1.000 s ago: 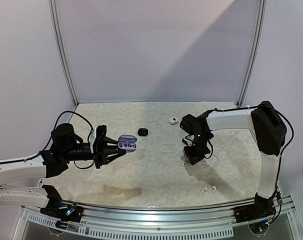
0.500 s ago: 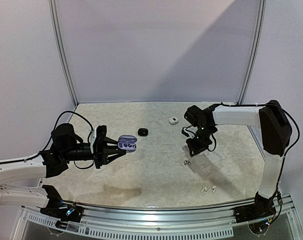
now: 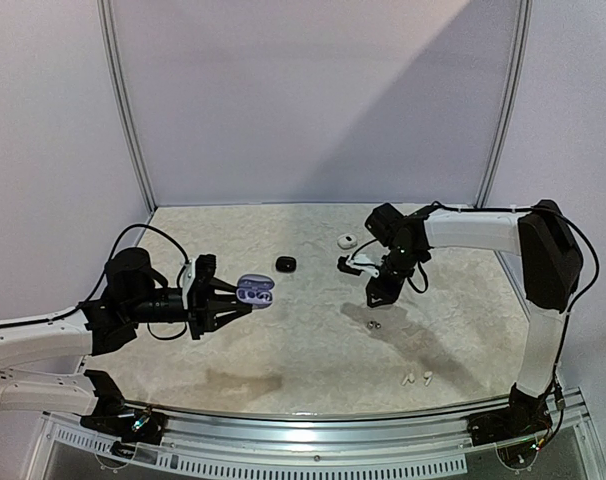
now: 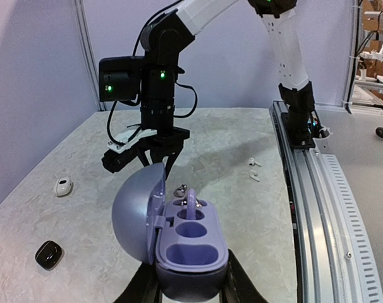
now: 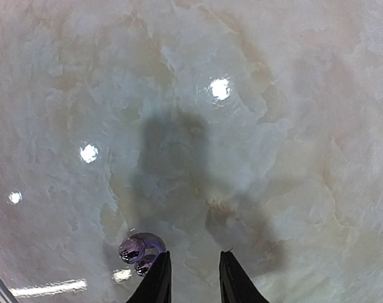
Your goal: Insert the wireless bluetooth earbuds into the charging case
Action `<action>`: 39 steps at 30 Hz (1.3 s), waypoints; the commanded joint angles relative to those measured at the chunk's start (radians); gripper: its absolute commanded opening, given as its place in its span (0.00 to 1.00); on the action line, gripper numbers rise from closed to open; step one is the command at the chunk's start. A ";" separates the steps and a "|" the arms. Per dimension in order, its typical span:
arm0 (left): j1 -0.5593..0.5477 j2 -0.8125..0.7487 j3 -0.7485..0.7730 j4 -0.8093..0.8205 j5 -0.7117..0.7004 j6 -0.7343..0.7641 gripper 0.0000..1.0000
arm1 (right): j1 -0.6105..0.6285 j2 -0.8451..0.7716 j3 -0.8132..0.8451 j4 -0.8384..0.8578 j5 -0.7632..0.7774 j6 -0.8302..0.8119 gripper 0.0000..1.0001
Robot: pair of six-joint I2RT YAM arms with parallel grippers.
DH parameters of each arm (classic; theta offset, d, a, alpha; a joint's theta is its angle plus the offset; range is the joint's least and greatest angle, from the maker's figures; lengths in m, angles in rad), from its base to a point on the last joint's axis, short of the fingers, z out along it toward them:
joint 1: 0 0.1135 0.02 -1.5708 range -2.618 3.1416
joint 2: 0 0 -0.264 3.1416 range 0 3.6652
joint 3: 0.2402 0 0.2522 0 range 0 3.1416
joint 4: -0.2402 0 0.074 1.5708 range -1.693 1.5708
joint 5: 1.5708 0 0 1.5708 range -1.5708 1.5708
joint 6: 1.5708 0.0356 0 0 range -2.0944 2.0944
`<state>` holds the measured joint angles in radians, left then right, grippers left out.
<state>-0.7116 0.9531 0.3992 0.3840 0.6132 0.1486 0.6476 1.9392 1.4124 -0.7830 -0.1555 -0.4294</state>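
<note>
My left gripper (image 4: 190, 281) is shut on the open purple charging case (image 4: 191, 243), held above the table with its lid (image 4: 138, 211) tipped left; the same case (image 3: 255, 289) shows in the top view. Something purplish (image 4: 193, 206) stands up in its far socket, and the two near sockets are empty. A dark purplish earbud (image 3: 374, 324) lies on the table. My right gripper (image 3: 375, 296) hangs just above and behind it, open and holding nothing. In the right wrist view that earbud (image 5: 138, 247) sits just left of my left fingertip (image 5: 158, 268).
Two white stemmed earbuds (image 3: 417, 378) lie near the front right. A small black case (image 3: 285, 263) and a white case (image 3: 347, 240) sit toward the back. A metal rail (image 3: 313, 420) runs along the near edge.
My right gripper opened, rose and drifted slightly left. The left arm and case hardly moved.
</note>
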 commanded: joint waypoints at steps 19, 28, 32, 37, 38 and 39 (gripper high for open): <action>0.006 0.004 0.015 -0.004 0.003 0.008 0.00 | 0.000 0.074 -0.043 -0.057 -0.045 -0.100 0.27; 0.006 0.000 0.016 -0.012 0.003 0.010 0.00 | 0.010 0.061 -0.065 -0.066 -0.077 -0.076 0.27; 0.006 0.000 0.013 -0.013 0.001 0.017 0.00 | 0.030 0.035 -0.086 -0.069 -0.092 -0.070 0.27; 0.006 -0.001 0.011 -0.011 0.003 0.015 0.00 | 0.048 0.028 -0.094 -0.082 -0.115 -0.049 0.27; 0.006 0.000 0.011 -0.010 0.001 0.016 0.00 | 0.051 0.027 -0.097 -0.084 -0.117 -0.047 0.27; 0.006 -0.001 0.010 -0.012 0.000 0.016 0.00 | 0.053 0.026 -0.099 -0.088 -0.117 -0.045 0.27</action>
<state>-0.7105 0.9543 0.3992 0.3801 0.6140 0.1539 0.6807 1.9854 1.3373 -0.8326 -0.2375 -0.4950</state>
